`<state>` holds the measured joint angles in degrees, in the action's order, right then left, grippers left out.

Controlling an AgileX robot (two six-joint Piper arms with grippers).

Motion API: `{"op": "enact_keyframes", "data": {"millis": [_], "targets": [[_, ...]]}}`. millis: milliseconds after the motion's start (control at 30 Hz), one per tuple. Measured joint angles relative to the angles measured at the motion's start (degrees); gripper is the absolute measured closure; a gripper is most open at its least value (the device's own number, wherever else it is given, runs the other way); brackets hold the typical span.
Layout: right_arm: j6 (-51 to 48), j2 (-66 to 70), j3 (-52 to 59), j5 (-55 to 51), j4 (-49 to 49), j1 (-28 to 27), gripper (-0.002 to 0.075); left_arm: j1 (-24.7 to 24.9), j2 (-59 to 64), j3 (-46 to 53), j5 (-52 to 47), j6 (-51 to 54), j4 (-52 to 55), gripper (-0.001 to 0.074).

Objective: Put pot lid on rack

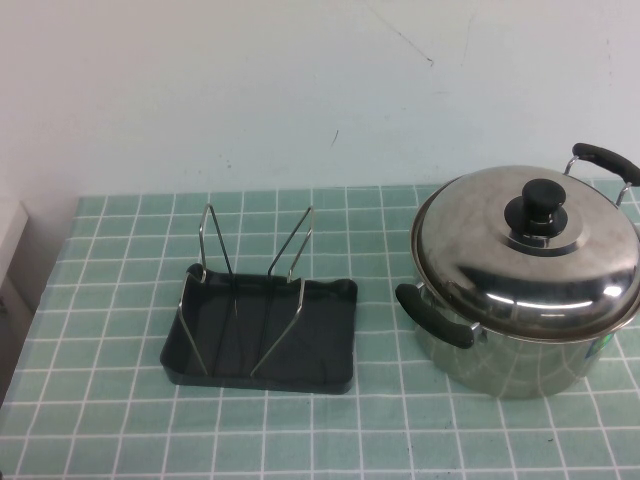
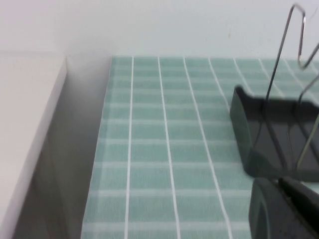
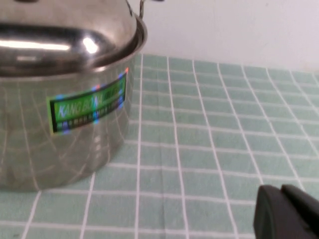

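The shiny steel pot lid (image 1: 495,245) with its black knob (image 1: 541,208) sits closed on the steel pot (image 1: 510,365) at the right of the table. The dark rack (image 1: 262,378) with upright wire loops (image 1: 214,248) stands left of the pot and holds nothing. Neither arm shows in the high view. My left gripper (image 2: 279,186) is shut and empty, low over the cloth just short of the rack's near corner (image 2: 247,127). My right gripper (image 3: 280,191) is shut and empty, low over the cloth beside the pot (image 3: 65,139) and the lid (image 3: 65,30).
A green checked cloth (image 1: 400,430) covers the table. A white wall (image 1: 300,90) runs behind it. A white cabinet (image 1: 10,245) stands off the table's left edge, with a gap between, and shows in the left wrist view (image 2: 25,129). The pot's black side handles (image 1: 435,315) stick out.
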<state>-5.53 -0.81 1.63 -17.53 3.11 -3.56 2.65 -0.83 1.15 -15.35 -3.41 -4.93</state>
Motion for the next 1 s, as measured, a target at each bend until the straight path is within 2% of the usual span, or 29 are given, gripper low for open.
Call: {"op": "enact_keyframes", "data": {"millis": [167, 467, 667, 767, 867, 1000], "targets": [[0.0, 0.0, 0.0, 12.6, 0.3, 0.0, 0.0727, 0.0, 0.0, 0.0, 13.1, 0.0, 0.2, 0.0738], [-1.6, 0.0, 0.0, 45.3, -2.2, 0.0, 0.0727, 0.0, 0.0, 0.0, 41.8, 0.0, 0.2, 0.0738], [-10.5, 0.0, 0.0, 53.4, -9.1, 0.0, 0.0727, 0.0, 0.0, 0.0, 47.9, -2.2, -3.4, 0.0738], [-11.2, 0.0, -3.4, 46.2, -10.0, 0.0, 0.0727, 0.0, 0.0, 0.0, 49.2, -7.4, -3.8, 0.0738], [-11.5, 0.3, -12.2, 30.3, -10.0, 0.0, 0.0727, 0.0, 0.0, 0.0, 51.7, -13.5, -4.1, 0.0738], [-12.3, 5.8, -23.8, 18.3, -8.6, 0.0, 0.0727, 0.0, 0.0, 0.0, 53.4, -13.8, -3.7, 0.0738]]}}
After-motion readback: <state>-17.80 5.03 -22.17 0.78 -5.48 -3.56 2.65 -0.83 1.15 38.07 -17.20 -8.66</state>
